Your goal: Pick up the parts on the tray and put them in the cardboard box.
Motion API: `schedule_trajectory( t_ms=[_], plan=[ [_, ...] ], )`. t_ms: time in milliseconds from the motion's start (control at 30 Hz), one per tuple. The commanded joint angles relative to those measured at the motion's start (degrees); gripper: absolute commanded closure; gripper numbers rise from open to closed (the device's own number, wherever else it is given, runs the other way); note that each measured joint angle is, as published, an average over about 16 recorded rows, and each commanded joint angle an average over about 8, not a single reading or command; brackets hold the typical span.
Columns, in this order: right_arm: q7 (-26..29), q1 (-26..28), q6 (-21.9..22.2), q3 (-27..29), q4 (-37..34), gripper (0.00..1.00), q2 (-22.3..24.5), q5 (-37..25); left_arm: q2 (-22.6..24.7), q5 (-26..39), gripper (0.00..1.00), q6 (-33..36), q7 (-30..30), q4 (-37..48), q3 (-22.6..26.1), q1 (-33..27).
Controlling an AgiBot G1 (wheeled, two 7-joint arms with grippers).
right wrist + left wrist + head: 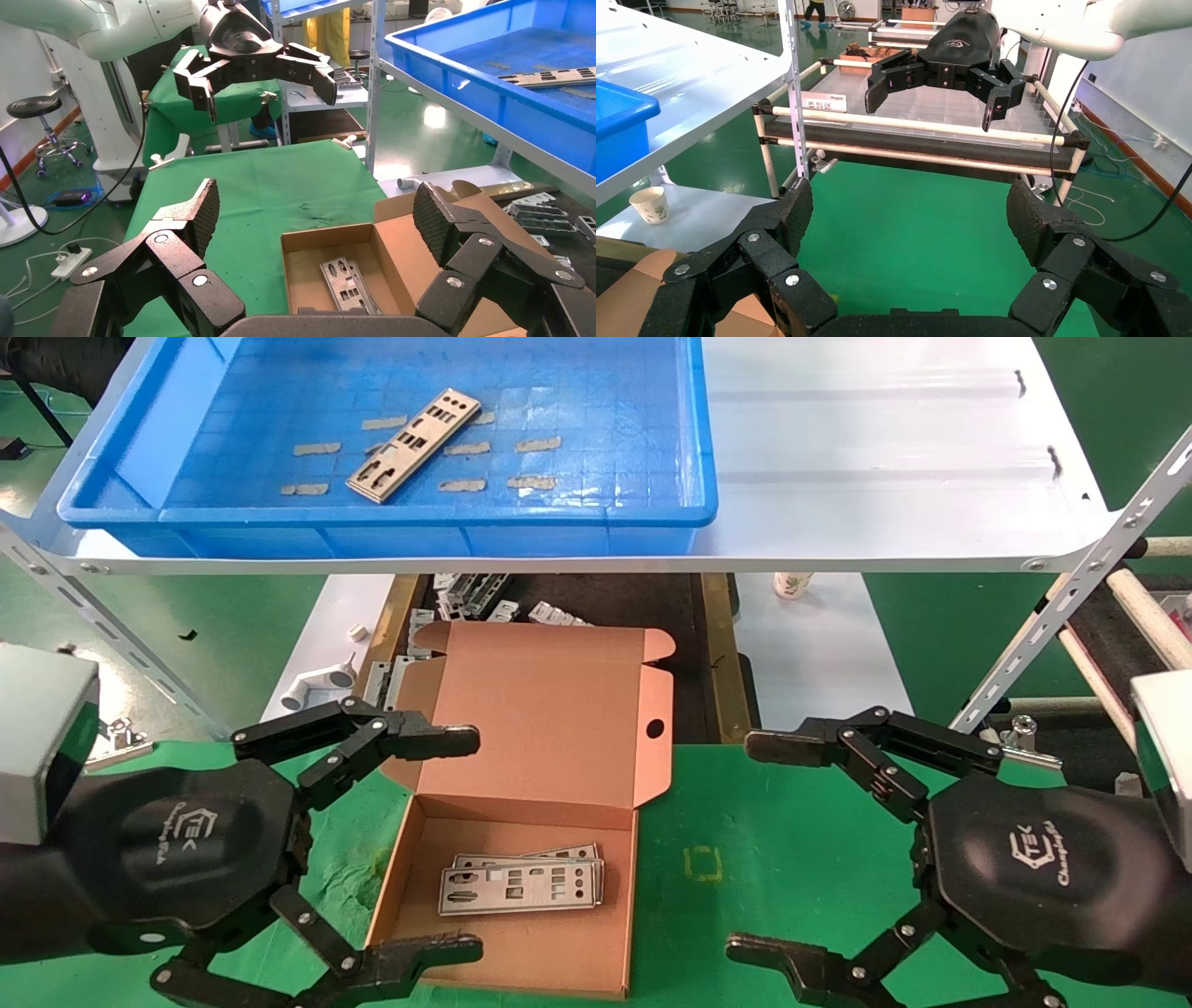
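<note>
Parts point(521, 882): two in cardboard box point(521, 803) | left gripper point(461, 845) spread wide, empty | right gripper point(759, 848) likewise

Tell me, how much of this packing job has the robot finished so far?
Partly done. At least two parts already lie stacked in the open cardboard box. Nothing is in hand: the left end effector and the right end effector are both open and empty, low over the green table, either side of the box. Left to do: one part lies in the blue tray on the shelf.
</note>
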Motion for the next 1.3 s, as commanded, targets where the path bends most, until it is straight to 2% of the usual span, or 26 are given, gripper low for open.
schedule_trajectory(
  t_ms=[33,1300],
  plan=[
    [0.0,0.0,0.0,0.0,0.0,0.0,0.0,0.0,0.0,0.0,0.0,0.0,0.0,0.0,0.0,0.0],
    [0.0,0.0,0.0,0.0,0.0,0.0,0.0,0.0,0.0,0.0,0.0,0.0,0.0,0.0,0.0,0.0]
  ],
)
